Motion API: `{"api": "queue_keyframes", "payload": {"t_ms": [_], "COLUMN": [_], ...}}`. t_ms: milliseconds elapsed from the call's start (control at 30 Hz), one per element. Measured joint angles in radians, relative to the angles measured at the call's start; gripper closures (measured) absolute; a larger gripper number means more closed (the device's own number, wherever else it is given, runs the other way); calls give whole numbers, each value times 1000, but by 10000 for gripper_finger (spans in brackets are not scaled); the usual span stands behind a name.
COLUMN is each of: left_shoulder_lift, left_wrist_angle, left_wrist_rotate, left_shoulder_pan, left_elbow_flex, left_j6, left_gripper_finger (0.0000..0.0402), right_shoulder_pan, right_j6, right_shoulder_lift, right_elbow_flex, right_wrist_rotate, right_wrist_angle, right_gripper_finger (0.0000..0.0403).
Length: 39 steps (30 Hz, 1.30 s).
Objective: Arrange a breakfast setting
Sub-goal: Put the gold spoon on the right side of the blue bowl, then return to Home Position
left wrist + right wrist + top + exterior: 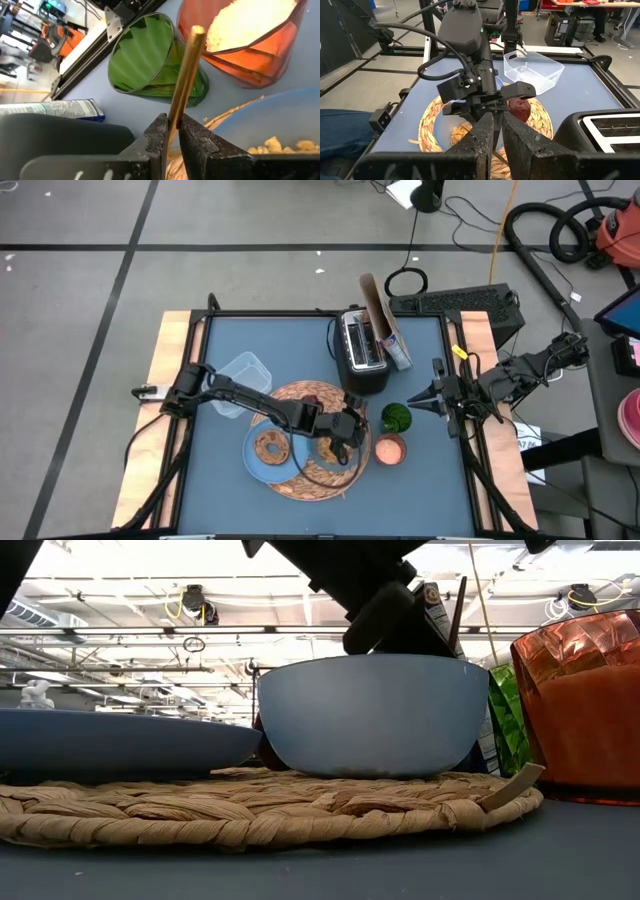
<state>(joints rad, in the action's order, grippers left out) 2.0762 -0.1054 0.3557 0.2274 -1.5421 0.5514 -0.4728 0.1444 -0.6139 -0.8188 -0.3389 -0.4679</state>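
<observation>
**A:** On the straw mat (300, 480), nearest us, what's listed?

**B:** Item one: light-blue plate (255, 465), overlapping the mat's left side, with the bagel (270, 447) on it. Item two: pale-blue bowl (370, 715), on the mat's right half, cereal (280, 145) inside.

**A:** And the left gripper (169, 131)?

**B:** Just behind the bowl, toward its right. Its jaws are still slightly open around a thin golden stick (186, 75), which stands up between the fingers. I cannot see its lower end. Probably a utensil handle, meant to reach the cereal.

**A:** Beside the mat?

**B:** Item three: orange-pink cup (250, 55), just off the mat's right edge, pale grains inside. Item four: green glass (145, 65), just behind the cup. So cup and bowl both lie close to those jaws, the bowl closer.

**A:** Farther back?

**B:** Dark-red fruit (520, 107) on the mat's far edge. Behind the mat: clear tub (535, 70), toaster (365, 350). The right gripper (418, 399) waits well right of the mat, jaws closed on nothing, likely keeping clear.
</observation>
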Motion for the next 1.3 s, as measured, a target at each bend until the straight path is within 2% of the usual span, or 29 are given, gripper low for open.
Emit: {"api": "queue_keyframes", "payload": {"t_ms": [467,1300], "left_shoulder_lift": [0,0], "left_wrist_angle": [-5,5], "left_wrist_rotate": [-48,-45], "left_shoulder_pan": [-5,47], "left_elbow_flex": [0,0], "left_j6": [-38,-36], "left_gripper_finger": [305,302], "right_shoulder_pan": [0,0], "right_j6": [0,0], "right_shoulder_lift": [0,0], "right_elbow_flex": [0,0], "right_wrist_rotate": [0,0], "right_wrist_angle": [0,0], "right_gripper_finger": [369,369]}}
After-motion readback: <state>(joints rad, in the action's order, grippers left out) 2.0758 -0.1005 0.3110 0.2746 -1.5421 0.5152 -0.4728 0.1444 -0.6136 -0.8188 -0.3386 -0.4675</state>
